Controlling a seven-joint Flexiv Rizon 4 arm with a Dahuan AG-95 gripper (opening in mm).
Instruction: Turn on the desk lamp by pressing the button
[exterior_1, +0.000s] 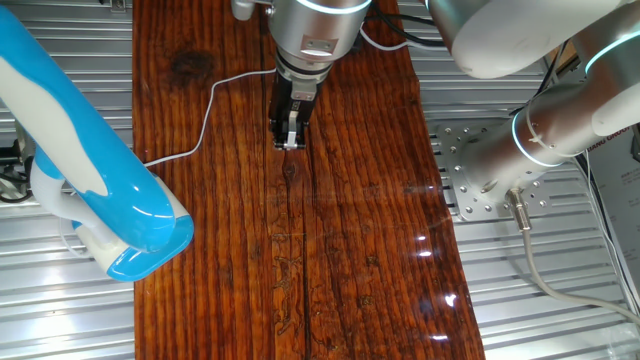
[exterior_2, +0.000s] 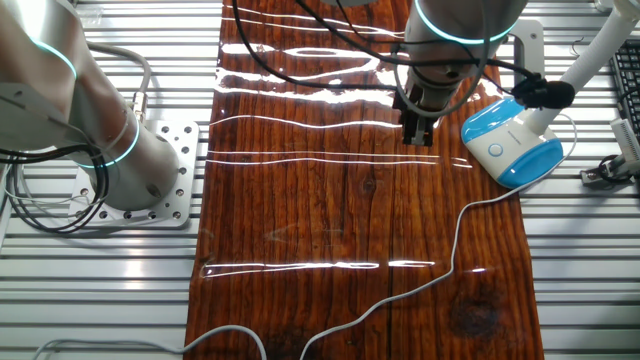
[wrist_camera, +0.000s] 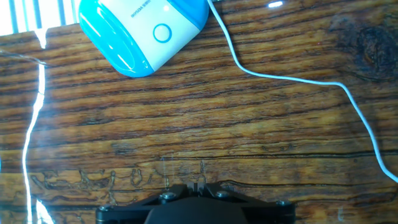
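The desk lamp has a sky-blue and white base (exterior_2: 512, 148) at the right edge of the wooden board, with a round ringed button (exterior_2: 494, 151) on top. In the hand view the base (wrist_camera: 143, 31) sits at top left, button (wrist_camera: 161, 32) facing up. Its thick blue and white body (exterior_1: 90, 150) fills the left of one fixed view. The thin white cord (wrist_camera: 298, 78) trails across the board. My gripper (exterior_2: 418, 140) hangs over the board, apart from the base, pointing down. Its fingertips (wrist_camera: 198, 185) touch each other; it is shut and empty.
The dark wooden board (exterior_1: 350, 250) lies on a ribbed metal table (exterior_2: 100, 290). The silver robot arm base (exterior_2: 130, 160) stands on a bolted plate beside the board. The cord (exterior_2: 455, 250) loops over the board's near end.
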